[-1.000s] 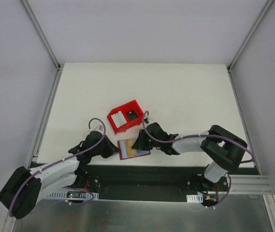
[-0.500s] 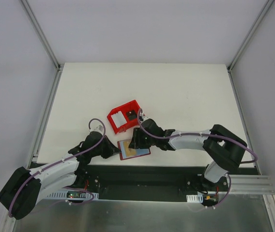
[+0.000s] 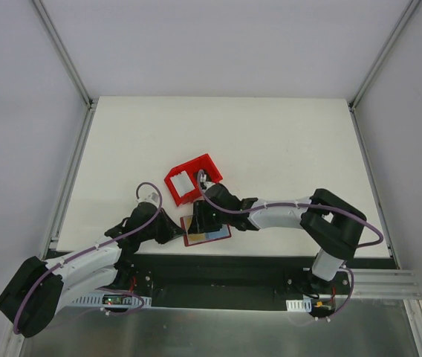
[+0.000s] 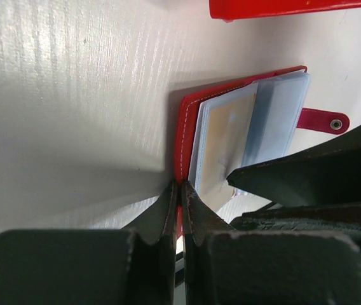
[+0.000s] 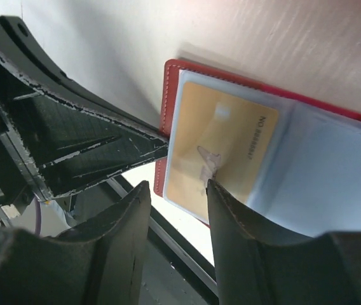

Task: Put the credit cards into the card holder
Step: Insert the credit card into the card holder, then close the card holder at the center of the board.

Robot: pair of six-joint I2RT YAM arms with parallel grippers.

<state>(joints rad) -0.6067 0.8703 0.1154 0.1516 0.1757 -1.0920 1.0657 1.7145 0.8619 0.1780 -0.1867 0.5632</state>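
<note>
The dark-red card holder lies open at the table's near edge, its clear sleeves up. A yellowish credit card sits in the left sleeve and also shows in the left wrist view. My left gripper is shut on the card holder's red left edge. My right gripper is open just above the holder; its right fingertip touches the yellowish card. A white card lies in the red bin.
The bright red open-fronted bin stands just behind the holder, close to my right wrist. The holder's snap tab points right. The table's front edge and the black base rail lie directly below the holder.
My right gripper has moved left, from over the holder's middle to over its left half. The left gripper and the holder have stayed put.
</note>
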